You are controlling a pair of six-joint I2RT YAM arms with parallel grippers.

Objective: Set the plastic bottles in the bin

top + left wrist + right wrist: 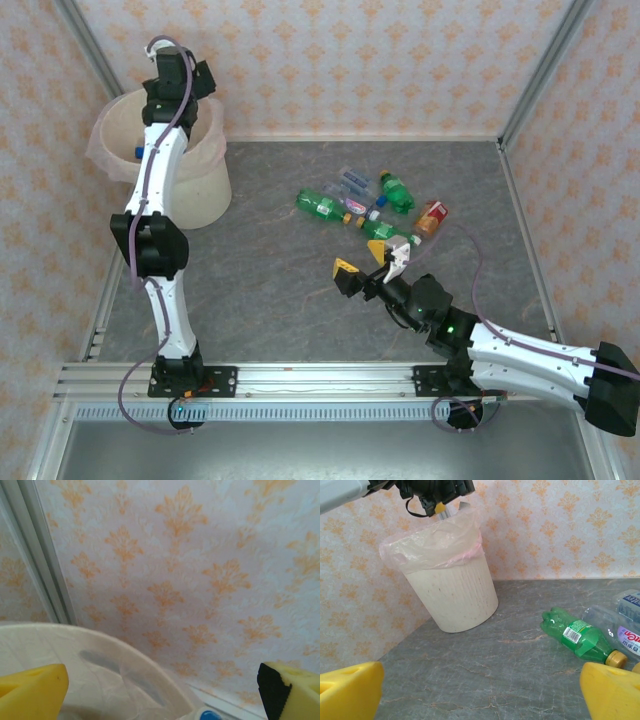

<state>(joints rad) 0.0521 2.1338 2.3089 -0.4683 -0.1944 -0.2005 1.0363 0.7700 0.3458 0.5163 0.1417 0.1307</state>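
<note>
Yellow-padded left gripper [160, 700]: fingers spread wide, nothing between them; it hangs above the bin [125, 665], whose lined rim curves just below the pads; a blue cap [207, 715] shows low between the fingers, and we take it for a bottle lying inside.

Empty right gripper [480, 695]: jaws apart, holding nothing; well above the grey table [485, 670]; the bin stands well ahead and to its left.

Loose plastic bottles [395, 192]: a cluster on the table just beyond the right gripper's fingertips; nearest, ahead and to its right, a green bottle [577, 637] on its side, yellow cap toward the right-hand finger; clear bottles [625, 622] beyond it at the far right, touching it or just beside it, we cannot tell which.

Step in hand, as we judge it: the left gripper moves, open, over the bin while the right gripper waits.

Handling notes for when the right gripper takes the green bottle: swing right until the bottle's body, not its narrow neck, sits between the pads; turn the wrist so the fingers cross the bottle's length; descend with jaws fully spread, since a round bottle on its side will likely roll if one pad touches first; close gently on the labelled middle, thin plastic being apt to buckle; lift clear of the neighbours before heading for the bin; the left arm [150, 200] stands over the rim, so we should move it aside first.
</note>
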